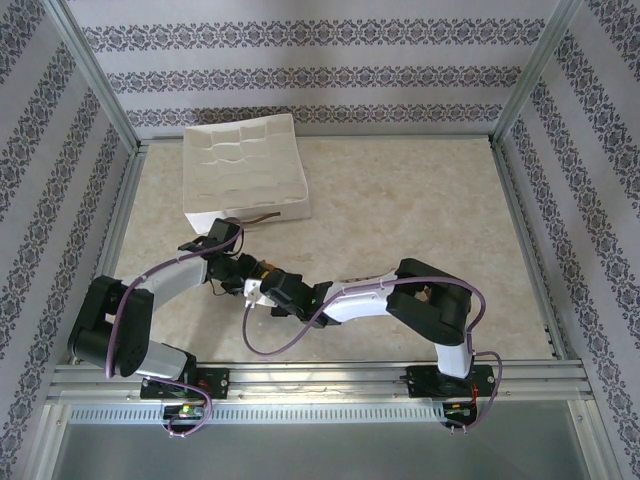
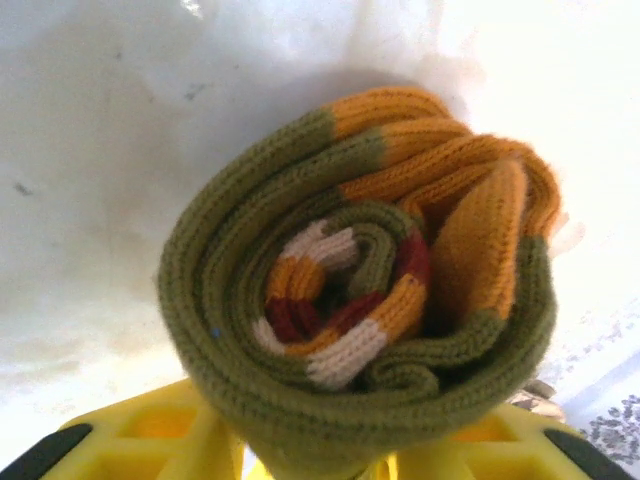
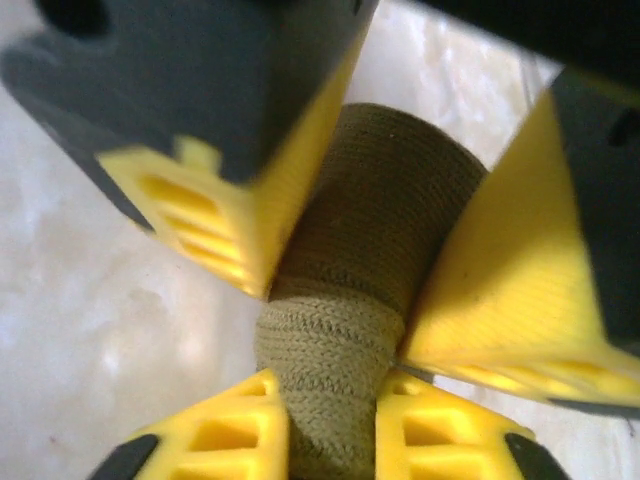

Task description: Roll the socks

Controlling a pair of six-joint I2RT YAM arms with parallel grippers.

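Observation:
An olive green sock with orange parts and red, white and orange stripes is wound into a tight roll. I look at its spiral end in the left wrist view, where my left gripper holds the roll between its yellow fingers. My right gripper is shut on a narrow olive end of the same sock. The left gripper's fingers flank the thicker part of the roll just beyond. In the top view both grippers meet nose to nose above the table's front middle.
A white ridged tray lies at the back left of the beige table, with a thin dark strip at its front edge. Patterned walls and metal rails enclose the table on three sides.

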